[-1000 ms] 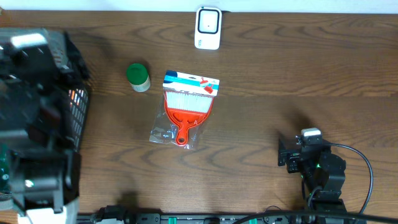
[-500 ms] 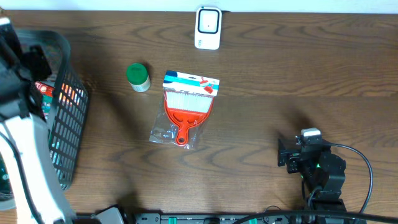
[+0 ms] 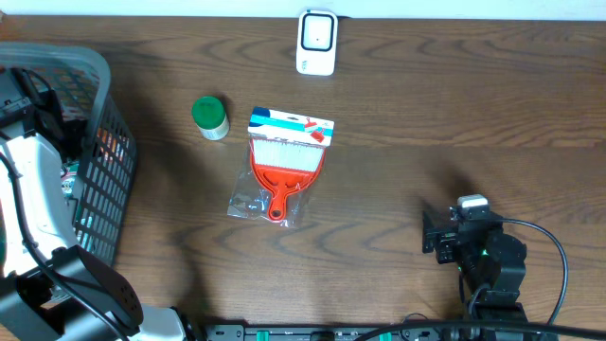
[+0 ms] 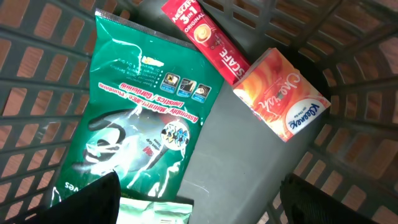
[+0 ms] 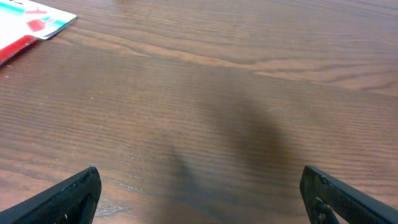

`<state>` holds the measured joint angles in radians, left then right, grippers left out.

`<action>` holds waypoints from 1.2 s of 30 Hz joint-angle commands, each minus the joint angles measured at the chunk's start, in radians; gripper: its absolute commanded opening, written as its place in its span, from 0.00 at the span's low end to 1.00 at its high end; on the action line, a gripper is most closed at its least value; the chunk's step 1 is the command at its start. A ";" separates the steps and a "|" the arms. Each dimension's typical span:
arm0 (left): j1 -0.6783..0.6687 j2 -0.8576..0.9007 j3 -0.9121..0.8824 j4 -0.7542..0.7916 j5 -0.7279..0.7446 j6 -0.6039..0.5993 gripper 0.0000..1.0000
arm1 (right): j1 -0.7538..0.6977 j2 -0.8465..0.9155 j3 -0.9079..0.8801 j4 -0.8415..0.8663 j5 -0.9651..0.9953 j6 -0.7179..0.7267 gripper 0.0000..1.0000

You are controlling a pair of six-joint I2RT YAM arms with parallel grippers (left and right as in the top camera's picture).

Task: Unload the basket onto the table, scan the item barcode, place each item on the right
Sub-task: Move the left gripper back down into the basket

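My left gripper (image 4: 198,202) hangs open inside the grey basket (image 3: 95,152) at the table's left edge, with nothing between its fingers. Below it lie a green packet (image 4: 143,112), a red Nescafe stick pack (image 4: 205,37), an orange tissue pack (image 4: 280,99) and a pale green packet (image 4: 155,211) just under the jaws. A white scanner-like device (image 3: 316,42) stands at the table's far edge. A red dustpan-and-brush pack (image 3: 284,166) lies mid-table. My right gripper (image 3: 437,234) rests open above bare wood at the near right. No barcode shows.
A small jar with a green lid (image 3: 210,117) stands left of the dustpan pack. The basket's slatted walls (image 4: 348,143) close in around the left gripper. A corner of the dustpan pack (image 5: 31,25) shows at the right wrist view's top left.
The left arm has come down into the basket, so more of the basket now shows in the overhead view. The right arm and the table items have not moved.
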<state>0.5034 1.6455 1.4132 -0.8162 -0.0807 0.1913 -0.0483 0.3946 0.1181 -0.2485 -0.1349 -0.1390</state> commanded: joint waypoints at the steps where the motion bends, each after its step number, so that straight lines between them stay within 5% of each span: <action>1: -0.002 0.000 0.011 -0.015 0.017 -0.010 0.82 | -0.003 0.000 -0.003 0.006 -0.028 0.011 0.99; 12: 0.058 0.034 0.009 0.066 0.023 -0.004 0.82 | -0.003 0.000 -0.003 -0.001 -0.028 0.011 0.99; 17: 0.074 0.129 0.009 0.087 0.181 0.120 0.82 | -0.003 0.000 -0.003 -0.018 -0.028 0.011 0.99; 36: 0.076 0.328 0.009 0.254 0.463 0.174 0.82 | -0.003 0.000 -0.003 -0.078 0.033 0.011 0.99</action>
<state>0.5800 1.9583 1.4136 -0.5785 0.2935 0.3443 -0.0483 0.3946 0.1177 -0.3248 -0.1177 -0.1390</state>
